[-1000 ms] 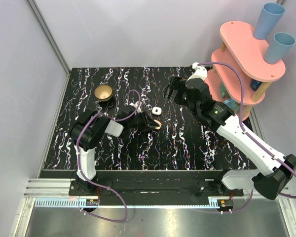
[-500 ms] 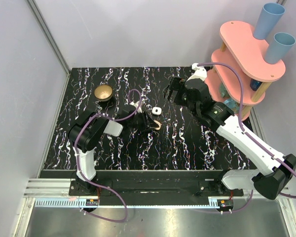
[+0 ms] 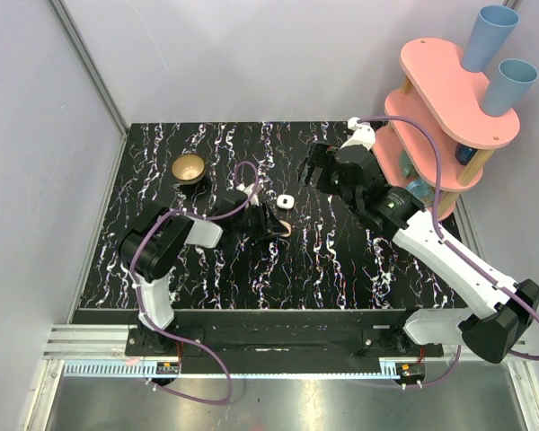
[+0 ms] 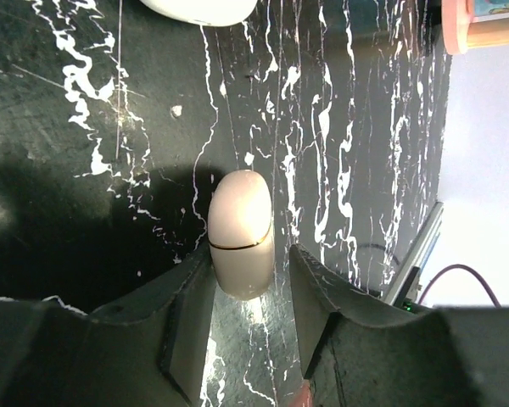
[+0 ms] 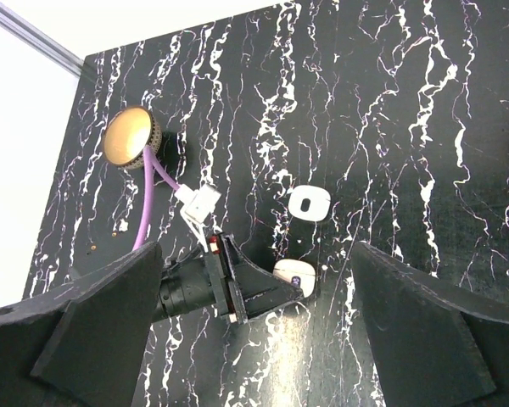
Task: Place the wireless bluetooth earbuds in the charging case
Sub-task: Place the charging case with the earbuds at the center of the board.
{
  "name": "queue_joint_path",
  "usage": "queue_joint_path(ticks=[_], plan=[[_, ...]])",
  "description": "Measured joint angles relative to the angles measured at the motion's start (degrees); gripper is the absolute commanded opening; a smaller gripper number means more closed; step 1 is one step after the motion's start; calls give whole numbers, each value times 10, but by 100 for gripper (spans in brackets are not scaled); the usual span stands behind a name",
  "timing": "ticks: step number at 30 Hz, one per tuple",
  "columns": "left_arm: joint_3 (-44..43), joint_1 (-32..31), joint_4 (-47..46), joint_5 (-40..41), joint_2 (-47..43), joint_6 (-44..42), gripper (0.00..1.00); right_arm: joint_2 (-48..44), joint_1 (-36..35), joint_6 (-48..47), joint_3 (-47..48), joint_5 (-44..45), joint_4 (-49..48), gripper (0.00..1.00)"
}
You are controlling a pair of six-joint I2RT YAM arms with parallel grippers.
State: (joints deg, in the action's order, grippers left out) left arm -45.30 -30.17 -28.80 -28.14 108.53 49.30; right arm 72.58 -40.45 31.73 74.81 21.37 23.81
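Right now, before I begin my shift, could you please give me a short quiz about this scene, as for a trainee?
1. True or false: the right gripper stands open and holds nothing.
2. What does the left gripper have between its fingers? A) brass bowl B) cream oval object C) purple cable
3. Fill in: the two blue cups stand on top of the ___ stand.
Key: 1 true; 2 B; 3 pink.

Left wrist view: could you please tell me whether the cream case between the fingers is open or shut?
Shut. The cream case shows its two halves meeting along one thin gold seam, with no gap.
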Motion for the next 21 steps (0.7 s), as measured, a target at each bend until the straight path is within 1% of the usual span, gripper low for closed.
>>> queue_joint_path(ticks=[1,7,21], plan=[[0,0,6,2,-3,-3,47,0,0,0,-2,0,0,100],[-1,-2,54,31,-31,-33,52,-1,0,0,-9,0,0,100],[-7,-2,122,89,-65,-64,56,-8,0,0,-18,5,-2,100]])
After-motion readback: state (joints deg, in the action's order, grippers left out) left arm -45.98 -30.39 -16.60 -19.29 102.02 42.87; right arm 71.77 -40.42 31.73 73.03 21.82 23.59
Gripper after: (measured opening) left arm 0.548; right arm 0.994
